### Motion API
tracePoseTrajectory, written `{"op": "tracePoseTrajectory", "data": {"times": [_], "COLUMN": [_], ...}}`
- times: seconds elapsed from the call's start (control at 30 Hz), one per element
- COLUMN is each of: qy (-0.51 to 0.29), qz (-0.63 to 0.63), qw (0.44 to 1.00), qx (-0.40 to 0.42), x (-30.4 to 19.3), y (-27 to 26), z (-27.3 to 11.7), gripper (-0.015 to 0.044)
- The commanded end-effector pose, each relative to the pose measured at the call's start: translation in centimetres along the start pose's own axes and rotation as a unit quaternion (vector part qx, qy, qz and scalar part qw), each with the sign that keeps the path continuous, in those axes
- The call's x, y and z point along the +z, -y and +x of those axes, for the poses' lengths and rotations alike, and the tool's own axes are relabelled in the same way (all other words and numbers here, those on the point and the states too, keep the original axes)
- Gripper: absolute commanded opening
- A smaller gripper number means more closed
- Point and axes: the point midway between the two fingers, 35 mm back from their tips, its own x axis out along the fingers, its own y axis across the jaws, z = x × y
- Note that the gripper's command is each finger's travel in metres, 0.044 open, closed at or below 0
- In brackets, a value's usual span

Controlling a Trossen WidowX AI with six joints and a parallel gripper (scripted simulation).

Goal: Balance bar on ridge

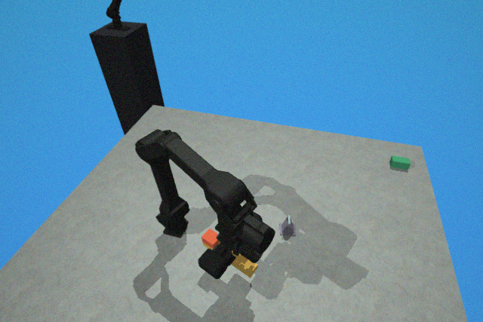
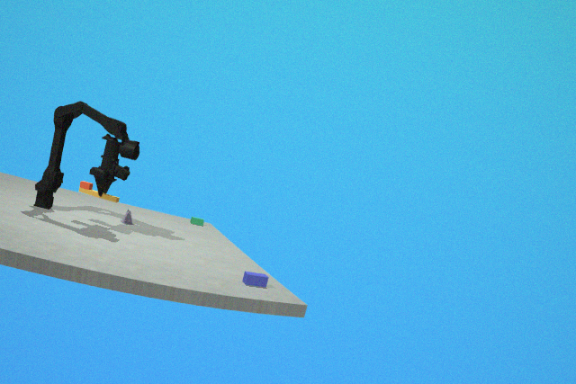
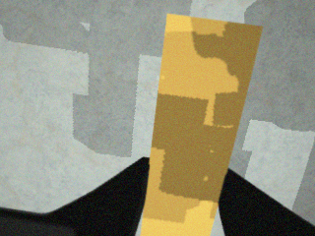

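The yellow bar (image 1: 244, 265) (image 2: 112, 197) (image 3: 197, 79) is held above the table, its far end running up the wrist view. A red-orange block (image 1: 210, 237) (image 2: 85, 184) sits on its end nearer the arm's base. My gripper (image 2: 101, 194) (image 3: 183, 170) is shut on the bar, one finger on each side; in the top view the fingertips are hidden behind the gripper body. The small purple-grey ridge (image 1: 287, 228) (image 2: 128, 218) stands upright on the table, apart from the bar and farther out from the arm's base. It does not show in the wrist view.
A green block (image 1: 400, 163) (image 2: 197, 221) lies near a far corner of the grey table (image 1: 351, 178) (image 2: 185, 259). A blue block (image 2: 255, 279) lies near another corner. Beyond the table, a dark pillar (image 1: 127, 72) carries another arm.
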Motion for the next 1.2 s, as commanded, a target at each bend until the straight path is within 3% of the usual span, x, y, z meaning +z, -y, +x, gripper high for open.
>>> {"op": "tracePoseTrajectory", "data": {"times": [0.0,1.17], "qy": [-0.001,0.002], "qz": [-0.013,-0.151], "qw": [1.000,0.988], "qx": [-0.001,0.004], "x": [0.5,6.4], "y": [-0.6,-10.9], "z": [-0.3,-1.4], "gripper": [0.0000,0.0000]}}
